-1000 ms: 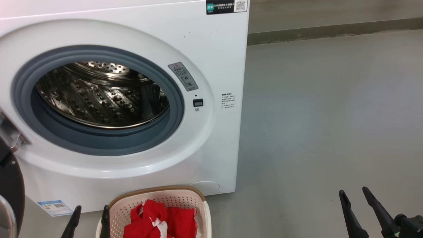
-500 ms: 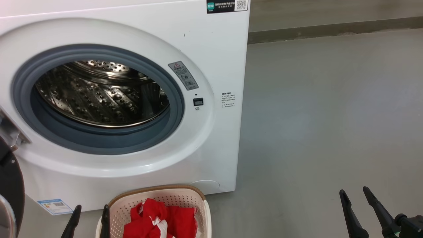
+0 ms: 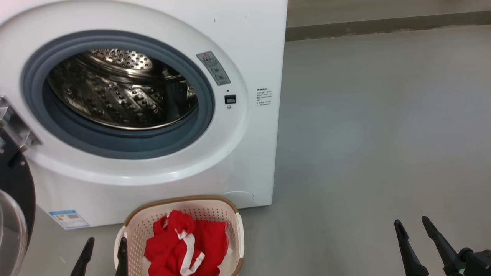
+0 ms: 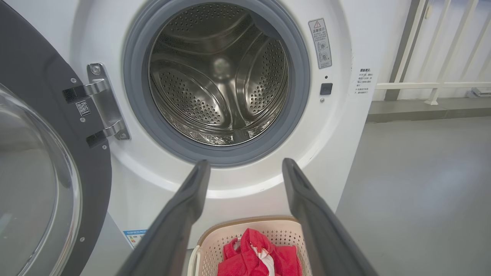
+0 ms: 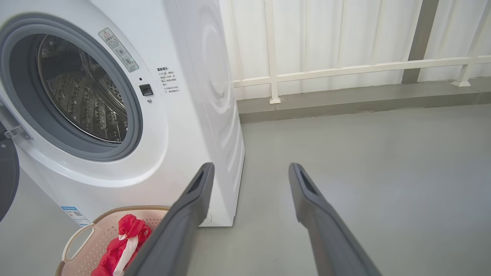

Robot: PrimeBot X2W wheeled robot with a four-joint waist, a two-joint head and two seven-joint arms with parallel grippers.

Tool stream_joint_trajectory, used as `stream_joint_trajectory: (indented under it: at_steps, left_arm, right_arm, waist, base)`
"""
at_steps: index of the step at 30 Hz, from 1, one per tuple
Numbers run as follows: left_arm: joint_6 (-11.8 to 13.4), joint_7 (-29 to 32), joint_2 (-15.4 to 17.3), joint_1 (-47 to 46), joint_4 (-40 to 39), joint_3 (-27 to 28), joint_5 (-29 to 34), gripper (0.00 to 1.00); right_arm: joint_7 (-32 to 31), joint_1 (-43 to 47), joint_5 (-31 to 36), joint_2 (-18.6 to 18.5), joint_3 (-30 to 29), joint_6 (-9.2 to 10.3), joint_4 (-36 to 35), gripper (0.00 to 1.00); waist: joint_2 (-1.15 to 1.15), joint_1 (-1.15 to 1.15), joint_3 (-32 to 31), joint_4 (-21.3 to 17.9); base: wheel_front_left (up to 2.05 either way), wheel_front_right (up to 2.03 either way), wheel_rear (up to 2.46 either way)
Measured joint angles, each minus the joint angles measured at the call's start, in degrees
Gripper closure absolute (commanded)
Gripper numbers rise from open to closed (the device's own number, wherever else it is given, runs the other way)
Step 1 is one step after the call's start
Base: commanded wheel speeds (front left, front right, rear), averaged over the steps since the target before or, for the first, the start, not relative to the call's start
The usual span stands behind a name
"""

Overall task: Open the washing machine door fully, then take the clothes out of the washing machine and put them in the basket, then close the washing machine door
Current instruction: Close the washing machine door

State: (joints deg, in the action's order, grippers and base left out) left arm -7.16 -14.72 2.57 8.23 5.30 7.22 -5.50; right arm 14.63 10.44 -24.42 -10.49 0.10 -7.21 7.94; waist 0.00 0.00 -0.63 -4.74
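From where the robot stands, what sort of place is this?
Probably a laundry corner, perhaps on a balcony or utility area: a white front-loading washing machine stands on a bare grey floor, a basket of red clothes sits before it, and a pale railing runs behind.

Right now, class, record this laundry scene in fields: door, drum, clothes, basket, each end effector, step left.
door: washing machine door open, swung left
drum: bare steel, nothing seen inside
clothes: red, in the basket
basket: on floor before the washing machine
left end effector: open, empty
right end effector: open, empty
step left: close the door
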Motion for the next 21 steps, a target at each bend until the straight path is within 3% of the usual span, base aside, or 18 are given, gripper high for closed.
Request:
stream_joint_trajectory:
  at_steps: [9, 21]
  left_arm:
    - [0.0, 0.0, 0.0, 0.0, 0.0, 0.3, 0.3, 0.0]
    - [0.0, 0.0, 0.0, -0.4, 0.1, 0.2, 0.9, 0.0]
  right_arm:
    - [0.0, 0.0, 0.0, 0.1, 0.0, 0.0, 0.0, 0.0]
    - [0.0, 0.0, 0.0, 0.1, 0.0, 0.0, -0.1, 0.0]
  waist:
    - [0.0, 0.0, 0.4, 0.7]
    - [0.0, 0.0, 0.9, 1.4]
  base:
    - [-0.9, 0.86, 0.04]
    - [-0.05, 0.05, 0.0]
